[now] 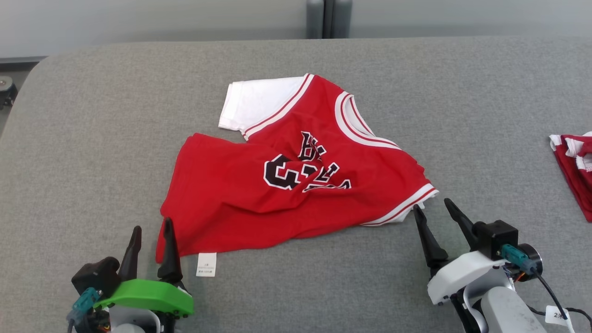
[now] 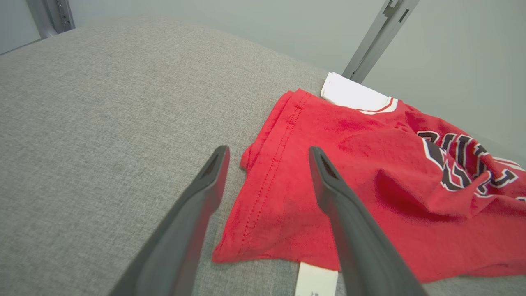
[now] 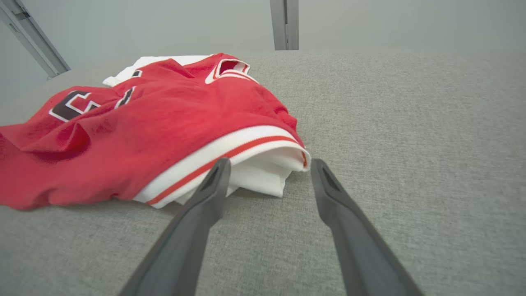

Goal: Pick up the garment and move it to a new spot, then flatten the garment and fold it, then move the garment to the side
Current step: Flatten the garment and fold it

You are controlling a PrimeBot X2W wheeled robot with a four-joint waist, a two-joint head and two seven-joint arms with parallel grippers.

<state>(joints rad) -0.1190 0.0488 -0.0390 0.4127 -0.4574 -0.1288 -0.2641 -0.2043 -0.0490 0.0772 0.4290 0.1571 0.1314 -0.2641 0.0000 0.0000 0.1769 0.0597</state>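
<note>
while the left gripper (image 1: pixel 151 224) stands lower left, fingers wide and empty at the hem corner, one red garment (image 1: pixel 296 185) lies rumpled mid-frame on the table (image 1: pixel 92 115). its white tag (image 1: pixel 206 264) and creased black lettering (image 1: pixel 305 171) are unreadable. lower right, the right gripper (image 1: pixel 434 205), wide and empty, sits by the striped sleeve (image 1: pixel 407 203); its wrist view reveals white fabric tucked beneath. the head view adds a second red cloth (image 1: pixel 573 166) at the right edge.

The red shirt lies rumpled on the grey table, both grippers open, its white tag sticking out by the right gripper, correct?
No. The head view shows the white tag sticking out by the left gripper, not the right gripper. The red shirt is rumpled on the grey table and both grippers are open.
</note>
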